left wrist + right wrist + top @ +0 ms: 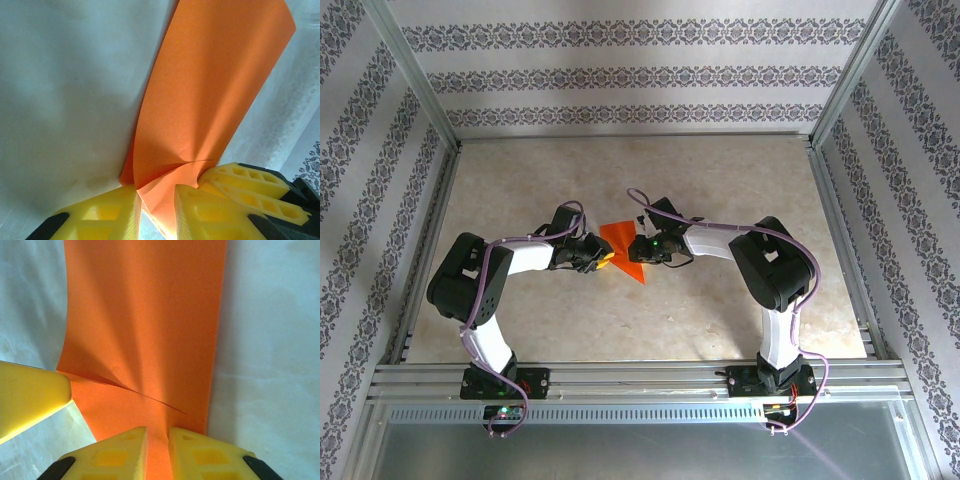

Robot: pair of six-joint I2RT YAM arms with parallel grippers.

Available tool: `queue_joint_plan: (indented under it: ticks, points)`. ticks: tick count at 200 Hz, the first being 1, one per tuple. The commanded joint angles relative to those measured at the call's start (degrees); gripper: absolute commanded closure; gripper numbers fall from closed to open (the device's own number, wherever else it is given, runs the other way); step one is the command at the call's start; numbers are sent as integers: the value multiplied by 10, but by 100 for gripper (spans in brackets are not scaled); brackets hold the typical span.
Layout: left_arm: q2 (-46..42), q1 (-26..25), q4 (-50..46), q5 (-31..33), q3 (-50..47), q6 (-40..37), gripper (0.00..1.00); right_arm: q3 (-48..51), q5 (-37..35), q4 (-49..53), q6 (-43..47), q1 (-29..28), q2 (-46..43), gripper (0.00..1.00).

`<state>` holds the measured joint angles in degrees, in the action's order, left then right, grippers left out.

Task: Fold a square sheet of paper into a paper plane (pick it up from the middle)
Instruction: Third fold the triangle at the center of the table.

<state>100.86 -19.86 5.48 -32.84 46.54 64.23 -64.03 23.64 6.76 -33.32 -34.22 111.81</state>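
Pale marbled desk (pixel 620 330) in a wallpapered booth, viewed from the near edge outward. Nearest, on the metal rail (pixel 640 375): black-and-white left arm (pixel 480 285) and right arm (pixel 775 265), bolted side by side, elbows out, forearms bent inward to meet over one small thing. Between them, near the desk's middle: thin, bright orange-red square sheet of paper (pixel 622 243), plain and unmarked, partly doubled over into a slanted wedge, lower point toward the rail. Apparently raised off the desk, judging by the shadow alongside; unclear whether that lower point touches down. Left claw (pixel 603 262), yellow-fingered, set narrow about one edge, paper rising between the fingers (pixel 100 215); sliver of desk showing beside the paper in the wrist view, so cannot tell whether fully pinched. Right claw (pixel 642 248) part open over the opposite edge, yellow pads (pixel 117 452) a little apart with paper between. Claws set at both sides, most likely, to steady the limp sheet and bring one half over the other. Short diagonal wrinkle by each claw, hinting at a pull across the sheet. Judged an early fold: no pointed dart, ridge or wings yet. Some risk of slipping or tearing with such a shallow reach over thin paper. Beyond, more pale desk, then striped floral wallpaper (pixel 640 75) on the far wall.
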Motion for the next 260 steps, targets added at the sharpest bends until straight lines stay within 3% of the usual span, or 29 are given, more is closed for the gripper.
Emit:
queue_joint_plan:
  ticks: [1,64,119,137,172,190,260]
  points:
    - [10,2,19,-10,15,-8,77,-4,-9,25,-8,5,19,78]
    - [28,2,32,-32,23,-23,82,-4,1,12,7,8,13,77]
    - [15,-1,2,-23,32,-28,95,15,-17,-7,83,10,-72,62]
    - [5,-8,-20,-11,40,-21,95,52,-58,-21,110,0,-113,59]
    - [-11,-24,-107,27,78,-9,95,109,-229,-18,182,-60,-179,57]
    - [-17,-30,-148,43,101,-6,95,117,-282,-18,203,-93,-187,57]
    - [-20,-37,-173,57,120,19,95,73,-361,-16,221,-154,-117,62]
